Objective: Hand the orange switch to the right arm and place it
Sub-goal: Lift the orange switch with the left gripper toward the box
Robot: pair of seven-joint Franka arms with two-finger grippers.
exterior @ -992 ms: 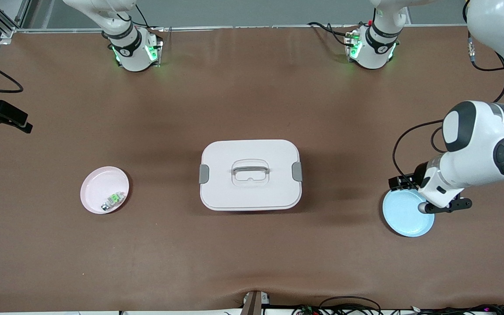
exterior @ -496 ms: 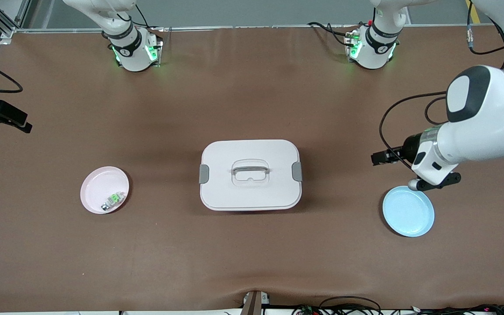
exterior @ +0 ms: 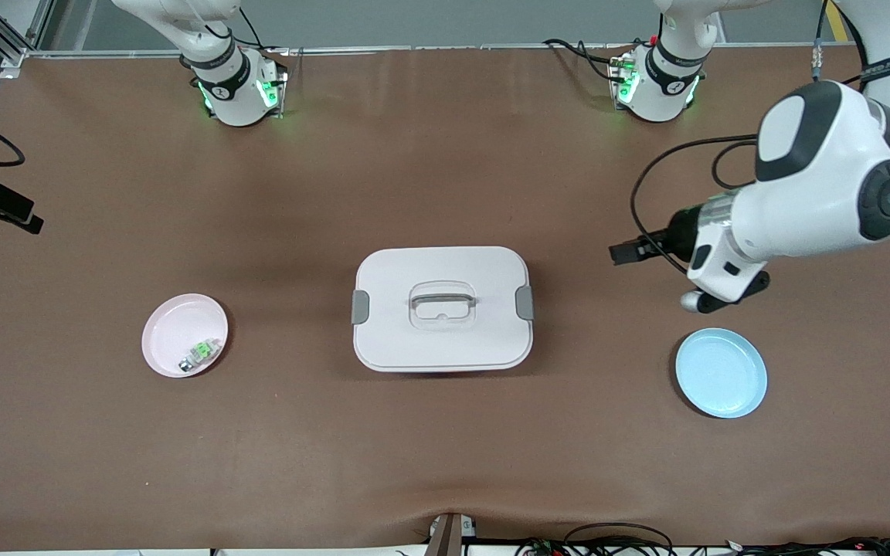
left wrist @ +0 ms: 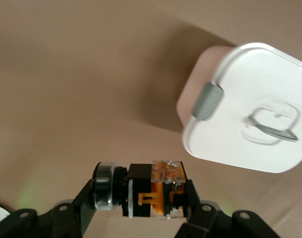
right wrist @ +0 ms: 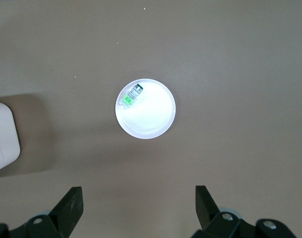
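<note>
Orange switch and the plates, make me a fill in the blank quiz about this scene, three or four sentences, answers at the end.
1. The left gripper is shut on the orange ____.
2. The green-and-white part lies on the ____ plate.
3. The blue plate has ____ on it.
4. The right gripper, high over the pink plate, has its fingers ____.

Missing words: switch; pink; nothing; open

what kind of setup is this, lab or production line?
Most likely a robotics lab bench: two arm bases bolted along one edge of a brown-covered table, loose cables at its edges, and staged props: a white lidded box, a pink plate and a blue plate.
</note>
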